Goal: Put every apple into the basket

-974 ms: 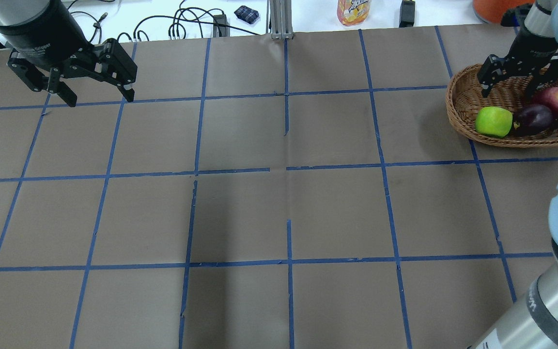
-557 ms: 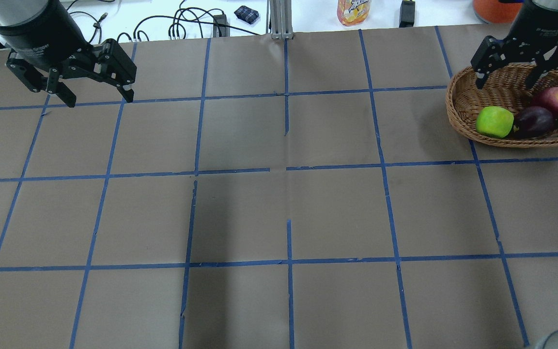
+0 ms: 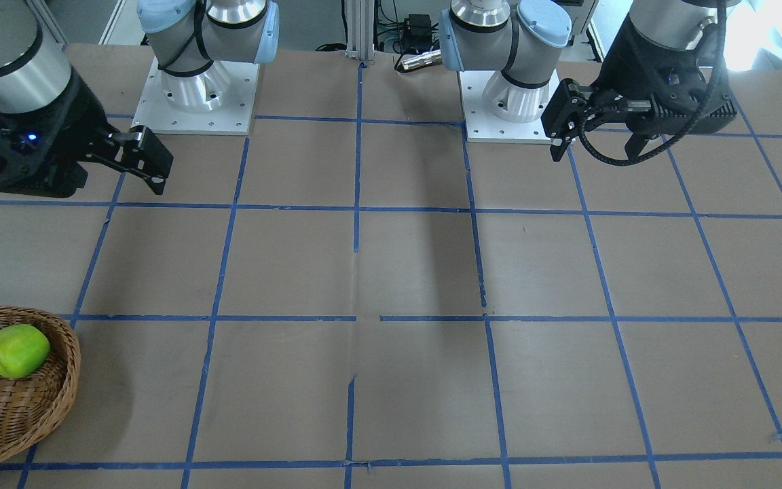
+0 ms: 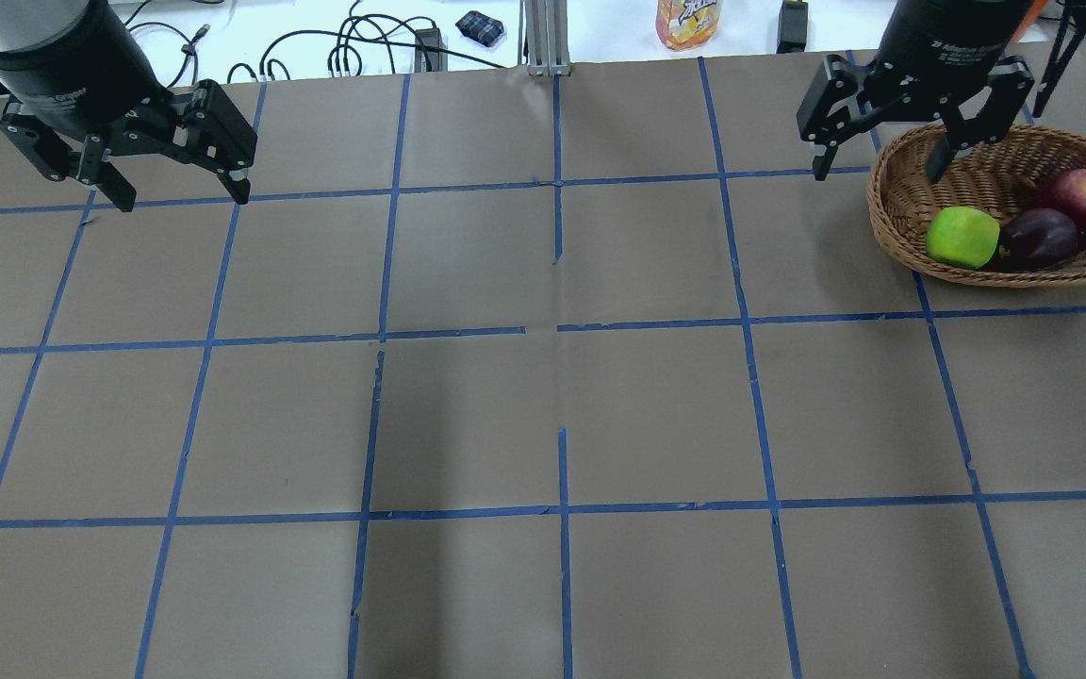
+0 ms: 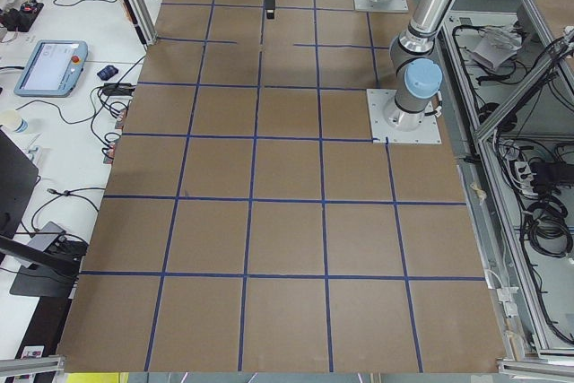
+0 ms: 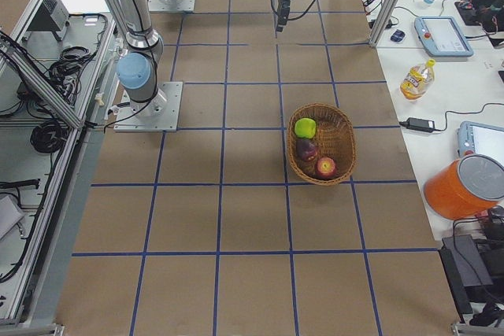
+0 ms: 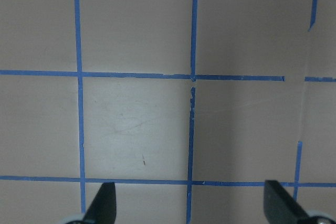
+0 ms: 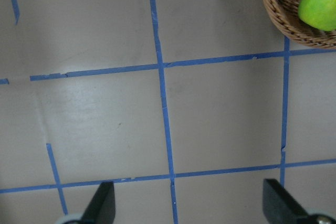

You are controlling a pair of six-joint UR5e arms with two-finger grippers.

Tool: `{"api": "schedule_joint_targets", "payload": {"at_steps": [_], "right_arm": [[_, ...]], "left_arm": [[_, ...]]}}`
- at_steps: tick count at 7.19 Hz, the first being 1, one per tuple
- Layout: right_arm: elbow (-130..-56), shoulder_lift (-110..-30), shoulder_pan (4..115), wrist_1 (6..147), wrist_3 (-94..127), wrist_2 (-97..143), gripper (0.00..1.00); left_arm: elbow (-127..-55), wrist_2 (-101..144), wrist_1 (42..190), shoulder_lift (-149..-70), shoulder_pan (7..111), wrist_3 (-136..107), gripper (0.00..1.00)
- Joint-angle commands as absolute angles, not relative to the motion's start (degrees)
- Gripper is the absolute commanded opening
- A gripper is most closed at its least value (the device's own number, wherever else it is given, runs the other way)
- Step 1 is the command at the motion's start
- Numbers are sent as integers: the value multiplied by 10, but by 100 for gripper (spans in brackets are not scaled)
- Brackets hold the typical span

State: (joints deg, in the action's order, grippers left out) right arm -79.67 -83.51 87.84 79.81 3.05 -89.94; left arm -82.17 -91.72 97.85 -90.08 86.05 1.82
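The wicker basket (image 4: 892,226) stands at the far right of the table. In it lie the yellow-green apple (image 4: 962,237), the maroon apple (image 4: 1038,237) and the red apple (image 4: 1082,193), side by side. My right gripper (image 4: 876,172) is open and empty, raised over the basket's left rim. Its wrist view shows the basket (image 8: 278,19) and the green apple (image 8: 318,2) at the top right, with the open gripper (image 8: 189,205) over bare table. My left gripper (image 4: 183,198) is open and empty over the far left; its wrist view (image 7: 191,205) shows only taped table.
Blue tape lines grid the brown table. Beyond the far edge are a juice bottle (image 4: 689,21), cables (image 4: 354,47) and a metal post (image 4: 543,38). Both arm bases (image 3: 194,88) (image 3: 510,102) are bolted at my side. An orange bucket (image 6: 465,186) stands off the table.
My right gripper has moved left from above the basket's inside to over its left rim, staying open. The three apples lie still. The left gripper has barely shifted.
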Motion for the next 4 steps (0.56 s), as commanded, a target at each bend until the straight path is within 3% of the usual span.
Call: {"api": "schedule_joint_targets", "payload": {"at_steps": [1, 4], "right_arm": [[-847, -852, 900, 801, 58, -892, 100], [-902, -901, 898, 805, 56, -894, 100]], "left_arm": [[-819, -913, 979, -903, 860, 16, 100], [-821, -913, 979, -904, 860, 17, 100]]}}
